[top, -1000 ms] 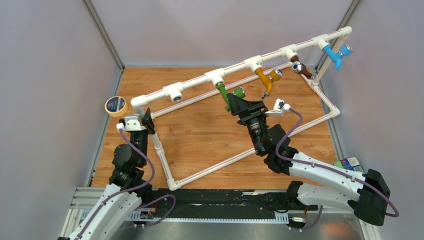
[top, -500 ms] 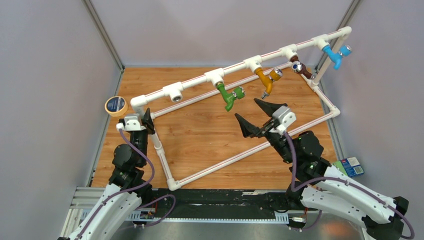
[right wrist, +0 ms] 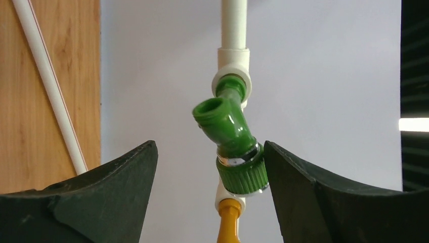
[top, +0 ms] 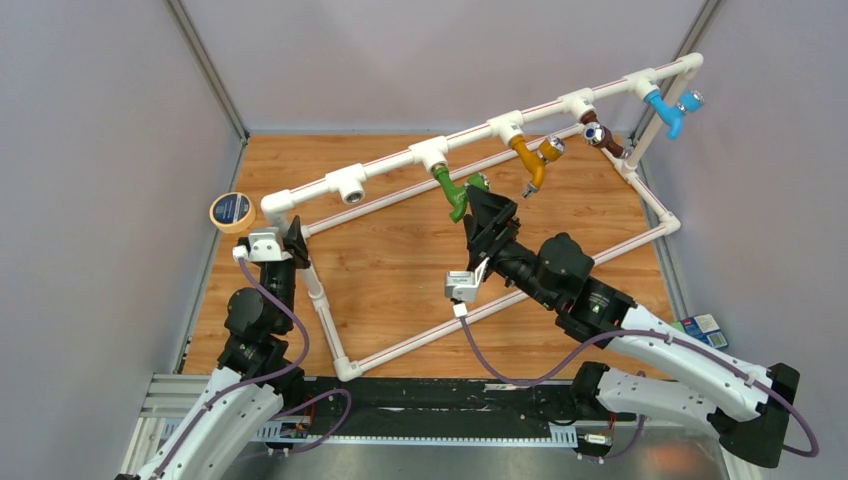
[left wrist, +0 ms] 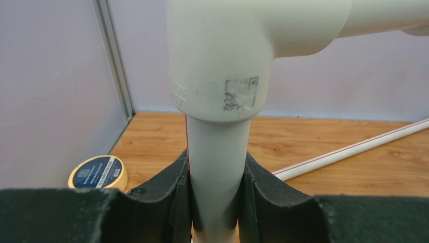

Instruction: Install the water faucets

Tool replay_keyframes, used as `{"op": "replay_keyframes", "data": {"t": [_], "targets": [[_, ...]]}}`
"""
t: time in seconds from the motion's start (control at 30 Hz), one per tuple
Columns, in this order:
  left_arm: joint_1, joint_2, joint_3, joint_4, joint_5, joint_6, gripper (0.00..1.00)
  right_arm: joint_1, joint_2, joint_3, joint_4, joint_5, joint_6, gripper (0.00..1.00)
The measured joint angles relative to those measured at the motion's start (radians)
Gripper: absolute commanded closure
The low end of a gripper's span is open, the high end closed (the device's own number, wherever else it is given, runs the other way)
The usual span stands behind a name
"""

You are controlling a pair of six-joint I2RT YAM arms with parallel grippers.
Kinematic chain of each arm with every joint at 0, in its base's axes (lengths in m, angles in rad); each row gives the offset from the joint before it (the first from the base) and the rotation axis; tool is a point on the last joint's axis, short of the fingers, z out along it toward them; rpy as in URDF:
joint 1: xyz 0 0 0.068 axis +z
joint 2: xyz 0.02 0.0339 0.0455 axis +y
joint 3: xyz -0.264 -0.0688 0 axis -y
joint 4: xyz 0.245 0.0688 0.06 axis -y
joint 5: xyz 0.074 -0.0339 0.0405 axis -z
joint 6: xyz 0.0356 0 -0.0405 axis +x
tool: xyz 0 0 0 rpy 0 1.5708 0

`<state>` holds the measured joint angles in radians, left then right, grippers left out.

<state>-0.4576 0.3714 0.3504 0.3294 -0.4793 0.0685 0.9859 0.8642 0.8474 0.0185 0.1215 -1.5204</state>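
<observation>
Right hand (top: pixel 488 208) spread wide, fingers either side of the green faucet (right wrist: pixel 230 132), which hangs from a white fitting (right wrist: pixel 232 76) on the pipe frame (top: pixel 390 165) over mid-table (top: pixel 400 270). Left hand (left wrist: pixel 216 177) clamped tight on the upright pipe (left wrist: pixel 217 136) near the left edge.

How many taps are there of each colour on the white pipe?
Green tap: 1
Orange tap: 1
Brown tap: 1
Blue tap: 1
Total: 4 taps
</observation>
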Motion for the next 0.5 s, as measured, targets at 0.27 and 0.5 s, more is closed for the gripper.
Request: {"op": "replay_keyframes", "data": {"t": [0.27, 0.5], "targets": [[0.0, 0.0, 0.0, 0.0, 0.0, 0.0, 1.0, 0.0, 0.107, 0.058, -0.016, 0.016, -0.243, 0.29], [0.0, 0.0, 0.0, 0.0, 0.001, 0.0, 1.0, 0.0, 0.187, 0.09, -0.004, 0.045, -0.319, 0.37]]}}
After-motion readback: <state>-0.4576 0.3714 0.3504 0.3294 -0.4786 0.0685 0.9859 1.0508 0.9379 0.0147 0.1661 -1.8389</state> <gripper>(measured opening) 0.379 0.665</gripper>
